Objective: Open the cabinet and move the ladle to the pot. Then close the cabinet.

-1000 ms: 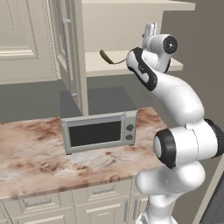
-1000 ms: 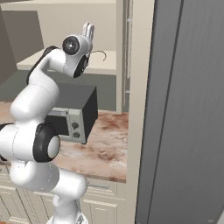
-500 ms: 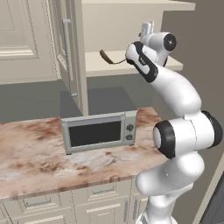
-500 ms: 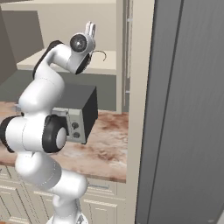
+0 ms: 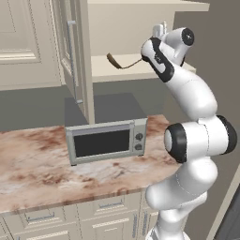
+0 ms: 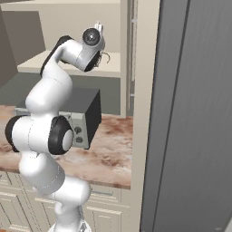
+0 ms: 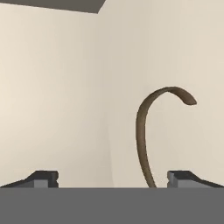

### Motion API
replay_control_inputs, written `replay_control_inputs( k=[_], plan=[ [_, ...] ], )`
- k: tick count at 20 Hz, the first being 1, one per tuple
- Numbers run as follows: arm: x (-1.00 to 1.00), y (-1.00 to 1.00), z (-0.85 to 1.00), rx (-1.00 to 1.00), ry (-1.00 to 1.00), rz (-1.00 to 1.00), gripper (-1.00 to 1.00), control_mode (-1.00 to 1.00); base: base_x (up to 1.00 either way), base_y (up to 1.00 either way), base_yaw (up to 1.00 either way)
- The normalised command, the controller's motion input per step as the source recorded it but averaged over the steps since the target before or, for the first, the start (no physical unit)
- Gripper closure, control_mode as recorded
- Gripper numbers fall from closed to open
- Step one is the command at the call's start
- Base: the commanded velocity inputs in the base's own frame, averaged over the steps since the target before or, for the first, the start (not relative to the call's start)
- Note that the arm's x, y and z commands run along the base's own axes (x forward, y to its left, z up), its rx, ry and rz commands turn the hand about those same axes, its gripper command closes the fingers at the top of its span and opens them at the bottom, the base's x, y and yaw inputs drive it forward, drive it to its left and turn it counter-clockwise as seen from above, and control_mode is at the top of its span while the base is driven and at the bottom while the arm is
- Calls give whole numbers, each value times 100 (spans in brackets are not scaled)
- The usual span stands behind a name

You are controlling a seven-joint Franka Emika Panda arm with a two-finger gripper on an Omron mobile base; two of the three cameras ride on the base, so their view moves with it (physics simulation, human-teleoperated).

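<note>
One slim ladle, pincer wide open and empty in front of it

Two dark fingertips of the pincer (image 7: 113, 178) stand as far apart as they go, nothing between them held, and the ladle (image 7: 146, 131) rises between them, closer to the one on the right of the hand view, its thin brown handle curling over ahead. From the left base view the ladle (image 5: 123, 63) lies on the shelf of the opened cabinet (image 5: 75, 61), curled handle end away from the pincer (image 5: 160, 32), the rest reaching toward it. It looks light and stiff, a narrow rod that could roll or pivot in a pinch, so the straight stretch of handle just ahead of the fingers seems the place to close. Whether the fingers already straddle it or sit just short is hard to judge.
</note>
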Motion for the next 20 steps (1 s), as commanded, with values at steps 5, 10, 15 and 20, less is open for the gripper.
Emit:
replay_control_inputs(
  k=[5,10,15,20],
  plan=[
    [7,0,-2,-12,-14,0,-100,-100,0,0,0],
    [0,0,-11,-11,-18,0,-100,-100,0,0,0],
    [0,-3,-13,-1,9,0,-100,-100,0,0,0],
    [16,0,3,0,31,0,-100,-100,0,0,0]
  ],
)
